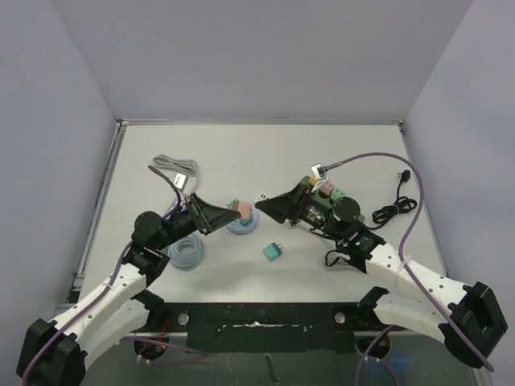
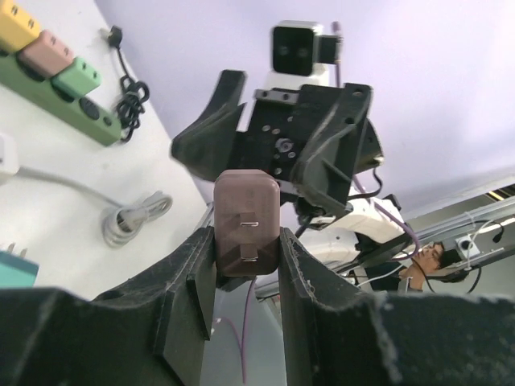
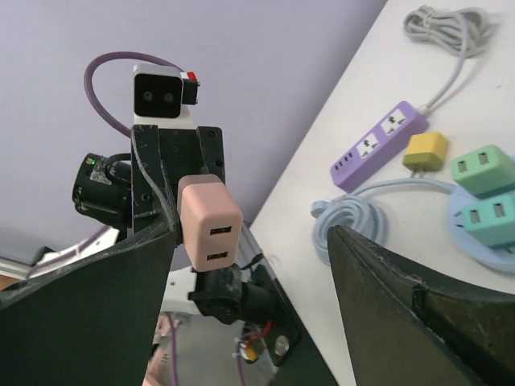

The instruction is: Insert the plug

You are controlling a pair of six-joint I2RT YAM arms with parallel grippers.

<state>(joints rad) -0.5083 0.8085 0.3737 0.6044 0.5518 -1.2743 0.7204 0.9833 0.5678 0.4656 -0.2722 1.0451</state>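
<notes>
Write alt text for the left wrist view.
The left end effector grips a pink charger, prongs toward the camera. The open right end effector faces it from beyond; a green power strip lies on the table at the picture's left.

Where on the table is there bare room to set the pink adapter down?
Bare table lies along the far wall, beyond the grey cable and the green power strip. A smaller patch lies between the teal adapter and the arms' bases. Crowded: the middle, around the blue coil, and the right side by the black cable.
</notes>
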